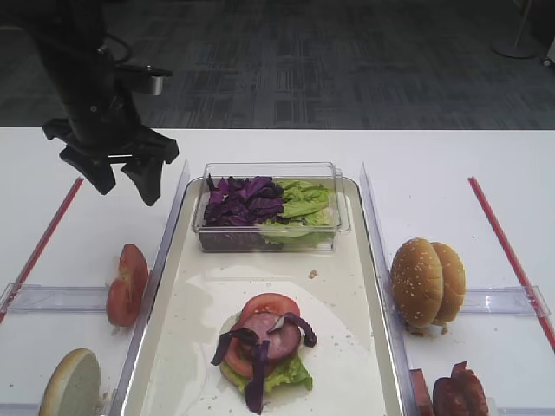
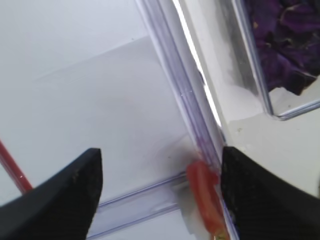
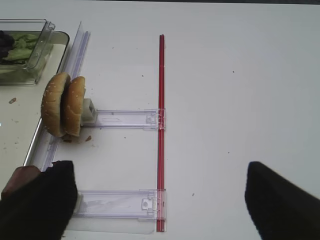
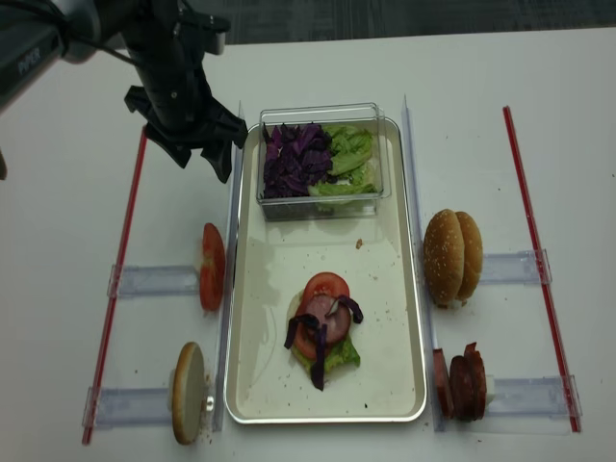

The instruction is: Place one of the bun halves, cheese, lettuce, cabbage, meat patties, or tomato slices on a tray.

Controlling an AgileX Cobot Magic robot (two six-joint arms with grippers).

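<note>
My left gripper [image 1: 126, 189] hangs open and empty above the table, just left of the tray's [image 1: 347, 295] far corner. Below it, upright tomato slices [image 1: 127, 284] lean by the tray's left rim; in the left wrist view one slice [image 2: 202, 195] shows near the right finger [image 2: 270, 195]. On the tray sits a stack of lettuce [image 1: 290, 374], tomato [image 1: 269, 305], meat [image 1: 279, 334] and cabbage strips [image 1: 258, 364]. Bun halves [image 1: 427, 282] stand to the right. My right gripper [image 3: 160, 200] is open over bare table, with meat patties [image 3: 20, 177] by its left finger.
A clear plastic box [image 1: 334, 227] at the tray's far end holds purple cabbage [image 1: 243, 199] and green lettuce [image 1: 303, 199]. A single bun half [image 1: 69, 386] stands front left. Clear plastic rails [image 1: 52, 299] and red strips [image 1: 512, 251] lie on the white table.
</note>
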